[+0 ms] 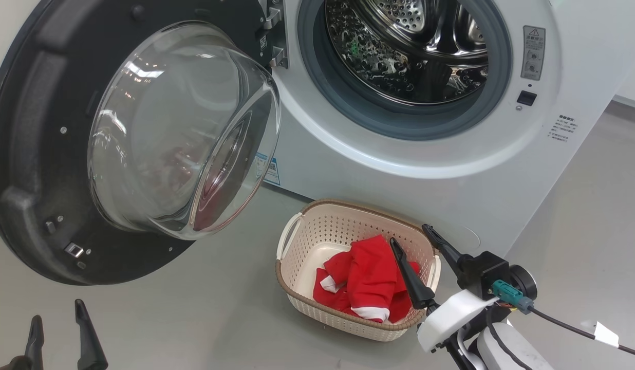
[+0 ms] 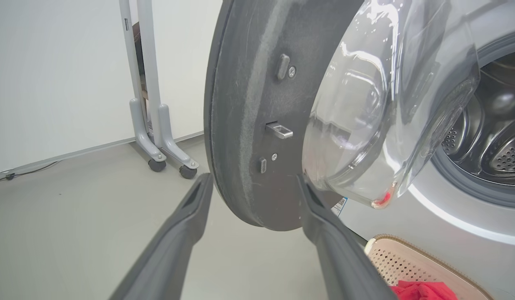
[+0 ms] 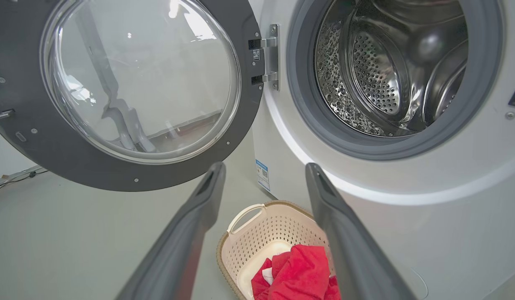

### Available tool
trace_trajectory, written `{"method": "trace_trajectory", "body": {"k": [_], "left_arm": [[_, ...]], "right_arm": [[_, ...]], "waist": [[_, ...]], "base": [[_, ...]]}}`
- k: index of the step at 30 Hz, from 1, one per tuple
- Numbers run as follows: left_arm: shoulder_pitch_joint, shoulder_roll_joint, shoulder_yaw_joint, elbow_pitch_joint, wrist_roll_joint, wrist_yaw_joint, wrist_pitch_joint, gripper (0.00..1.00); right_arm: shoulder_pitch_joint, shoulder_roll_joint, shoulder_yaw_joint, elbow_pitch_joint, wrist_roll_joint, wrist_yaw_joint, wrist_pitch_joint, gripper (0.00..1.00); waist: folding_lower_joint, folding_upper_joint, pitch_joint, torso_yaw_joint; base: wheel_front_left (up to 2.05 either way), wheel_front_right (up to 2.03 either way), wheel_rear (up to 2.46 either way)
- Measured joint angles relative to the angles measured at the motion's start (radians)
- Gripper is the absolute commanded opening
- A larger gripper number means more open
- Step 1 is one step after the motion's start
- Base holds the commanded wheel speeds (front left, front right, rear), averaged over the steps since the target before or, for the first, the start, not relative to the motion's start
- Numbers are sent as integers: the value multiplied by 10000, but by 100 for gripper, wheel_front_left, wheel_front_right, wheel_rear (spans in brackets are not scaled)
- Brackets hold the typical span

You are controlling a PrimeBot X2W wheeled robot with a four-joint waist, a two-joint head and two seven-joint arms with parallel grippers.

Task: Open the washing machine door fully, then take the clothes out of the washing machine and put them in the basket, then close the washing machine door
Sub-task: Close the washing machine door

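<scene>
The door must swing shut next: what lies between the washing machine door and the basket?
Bare grey floor, in the head view, between the washing machine door and the basket; the clothes lie inside the basket.

the smooth pale grey floor (image 1: 204,318) carries the white washing machine (image 1: 379,190) on its far side, the cream basket (image 1: 317,231) standing on the near side of it, and, off to the left by the wall, a grey stand (image 2: 157,137) on castors, with a thin cable (image 2: 20,173) lying at the wall's foot.
</scene>
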Motion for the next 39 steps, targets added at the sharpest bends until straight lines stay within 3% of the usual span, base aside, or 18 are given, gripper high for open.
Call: {"method": "trace_trajectory", "body": {"k": [1, 2, 3, 8, 15, 21, 26, 34, 39], "left_arm": [[7, 0, 2, 0, -75, 0, 0, 37], [10, 0, 15, -4, -142, 0, 0, 8], [10, 0, 29, -8, -307, 0, 0, 0], [8, -8, 205, -17, -2625, -36, 0, 0], [5, -21, 583, 29, -5060, -598, -2, 0], [-14, -36, 1108, 309, -7467, -1210, -2, 0], [-74, -58, 1154, 612, -9168, -1988, -4, 0], [-439, -79, 1231, 961, -10638, -2167, -2, 0], [-1049, -71, 1733, 840, -10930, -2203, 268, 0]], "right_arm": [[0, 0, -2, 4, 31, -2, 0, 100], [-2, 0, -21, 8, 73, -2, 0, 100], [-3, 0, -38, 13, 75, -2, 0, 100], [-6, -4, -82, 46, 186, -4, 0, 100], [-8, -4, -100, 58, 322, -6, 0, 100], [-15, -6, -128, 84, 355, -6, 0, 100], [-30, -6, -132, 98, 401, -6, 0, 100], [-34, -8, -186, 115, 424, -15, 0, 100], [-34, -8, -251, 115, 424, -19, 0, 100]], "waist": [[0, 0, -4, -3], [0, 0, -10, -10], [0, 0, -12, -12], [0, 0, -5, -19], [0, 0, 29, -15], [0, 0, 57, -6], [0, 0, 67, -13], [0, 0, 70, -56], [0, 0, 71, -82]], "base": [[0, 0, 0], [0, 0, 0], [0, 0, 0], [0, 0, 0], [0, 0, 0], [0, 0, 0], [0, 0, 0], [0, 0, 0], [0, 0, 0]]}}
